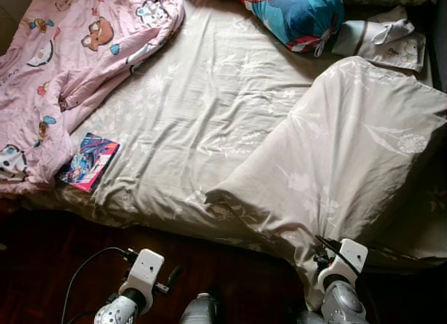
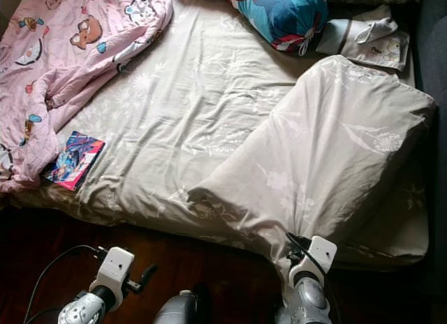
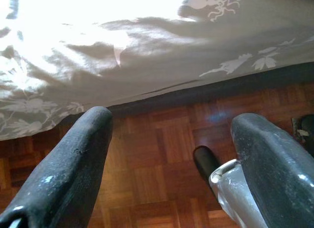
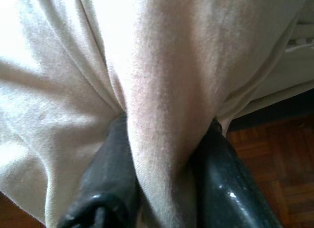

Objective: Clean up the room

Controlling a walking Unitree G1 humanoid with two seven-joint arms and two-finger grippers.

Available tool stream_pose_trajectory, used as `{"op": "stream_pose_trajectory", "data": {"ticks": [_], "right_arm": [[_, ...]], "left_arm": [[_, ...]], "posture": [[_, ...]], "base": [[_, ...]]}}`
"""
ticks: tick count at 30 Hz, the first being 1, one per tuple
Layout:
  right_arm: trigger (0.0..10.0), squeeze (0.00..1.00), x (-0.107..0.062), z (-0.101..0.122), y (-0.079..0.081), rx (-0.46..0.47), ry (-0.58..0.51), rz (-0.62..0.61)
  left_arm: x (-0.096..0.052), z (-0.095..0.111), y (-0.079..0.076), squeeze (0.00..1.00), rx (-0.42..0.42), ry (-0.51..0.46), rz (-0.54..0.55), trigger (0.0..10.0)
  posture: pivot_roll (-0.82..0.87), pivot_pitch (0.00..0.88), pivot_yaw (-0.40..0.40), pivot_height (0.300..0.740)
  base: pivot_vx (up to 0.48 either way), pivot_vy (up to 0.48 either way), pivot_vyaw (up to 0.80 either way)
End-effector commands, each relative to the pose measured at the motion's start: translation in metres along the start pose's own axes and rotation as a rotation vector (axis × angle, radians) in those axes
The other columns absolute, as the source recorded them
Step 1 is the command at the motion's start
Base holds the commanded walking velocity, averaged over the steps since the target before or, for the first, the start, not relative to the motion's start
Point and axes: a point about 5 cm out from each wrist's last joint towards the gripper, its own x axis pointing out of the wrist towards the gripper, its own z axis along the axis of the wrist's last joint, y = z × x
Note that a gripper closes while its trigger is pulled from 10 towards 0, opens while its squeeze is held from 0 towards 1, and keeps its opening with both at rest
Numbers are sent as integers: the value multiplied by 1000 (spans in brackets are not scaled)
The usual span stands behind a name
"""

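Beige duvet (image 1: 349,163) bunched at the bed's (image 1: 188,107) near edge, pinched in my right gripper (image 4: 167,154), left gripper (image 3: 167,154) spread wide and empty over the floor (image 3: 162,154), no writing I can read.

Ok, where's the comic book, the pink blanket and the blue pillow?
comic book (image 1: 89,162): left eye view, middle of its cover.
pink blanket (image 1: 70,65): left eye view, its middle, near the bear print.
blue pillow (image 1: 297,13): left eye view, its blue side.

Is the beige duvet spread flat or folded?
Folded: the beige duvet lies doubled back over the bed's right side, its corner pinched in the right claw.
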Motion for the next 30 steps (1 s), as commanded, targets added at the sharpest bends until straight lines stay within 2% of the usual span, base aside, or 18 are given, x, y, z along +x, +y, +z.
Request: {"op": "stream_pose_trajectory", "data": {"ticks": [1,3,5,6,11,12,17,19,21,23,25,26,27,29,30], "right_arm": [[0,0,-7,-21,-8,-30,88,-36],[0,0,-2,-7,-7,-106,32,-33],[0,0,-1,-4,-6,-121,16,-29],[0,0,2,7,-5,-158,-31,-40],[0,0,7,28,-7,-187,-116,-81],[0,0,9,42,-8,-187,-181,-95],[0,0,11,68,-10,-219,-297,-136],[0,0,12,92,-13,-248,-396,-177],[0,0,12,96,-13,-260,-408,-184],[0,0,14,108,-19,-274,-417,-241],[0,0,14,131,-26,-278,-475,-309],[0,0,14,131,-26,-278,-475,-309],[0,0,14,148,-27,-299,-514,-339],[0,0,14,155,-28,-318,-520,-351],[0,0,15,168,-31,-306,-533,-370]], "left_arm": [[-8,-19,-2,0,-24,71,8,10000],[-5,-19,-2,0,-26,75,9,10000],[-5,-18,-2,0,-28,75,10,10000],[-3,-19,-2,0,-30,77,10,10000],[2,-18,-2,0,-35,84,12,10000],[4,-18,-3,0,-38,85,14,10000],[9,-17,-3,0,-44,88,18,10000],[12,-17,-2,0,-51,90,24,10000],[13,-17,-2,0,-53,92,25,10000],[15,-17,-3,0,-62,97,33,10000],[16,-16,-3,0,-65,97,34,10000],[16,-16,-3,0,-65,97,34,10000],[17,-16,-2,0,-66,98,34,10000],[18,-16,-2,0,-67,99,35,10000],[18,-17,-2,0,-68,101,36,10000]], "posture": [[145,354,206,740],[132,336,201,740],[132,336,201,740],[126,328,198,740],[104,304,187,740],[96,294,181,740],[76,276,171,740],[57,259,160,740],[54,257,159,740],[51,250,156,740],[41,240,154,740],[41,240,154,740],[32,235,154,740],[32,235,154,740],[25,230,150,740]], "base": [[0,0,0],[0,0,0],[0,0,0],[0,0,0],[0,0,0],[0,0,0],[0,0,0],[0,0,0],[0,0,0],[0,0,0],[0,0,0],[0,0,0],[0,0,0],[0,0,0],[0,0,0]]}}
